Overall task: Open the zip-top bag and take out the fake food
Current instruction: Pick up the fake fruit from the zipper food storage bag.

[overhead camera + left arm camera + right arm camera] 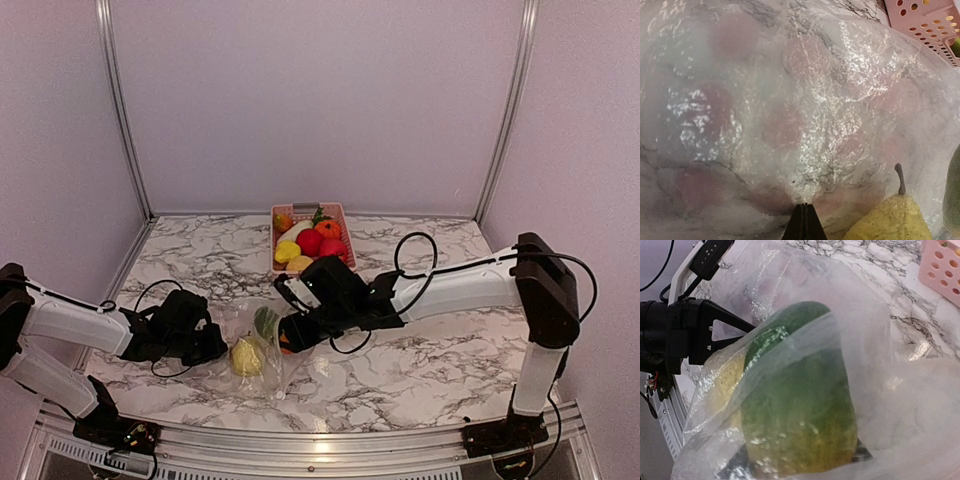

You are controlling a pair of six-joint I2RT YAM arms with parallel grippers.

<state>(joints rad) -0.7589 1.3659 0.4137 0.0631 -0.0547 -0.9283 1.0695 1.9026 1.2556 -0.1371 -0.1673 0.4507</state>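
Nothing legible is showing: no text or label on the zip-top bag [875, 330] or fake food [800, 415] at the right gripper [292, 335], nor on the pink basket [942, 265] beyond it.

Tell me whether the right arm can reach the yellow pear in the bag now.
Probably not yet. The green fruit fills the space before the right end effector, and the yellow pear lies beyond it inside the zip-top bag, pinched by the left end effector. Clear the green fruit first.
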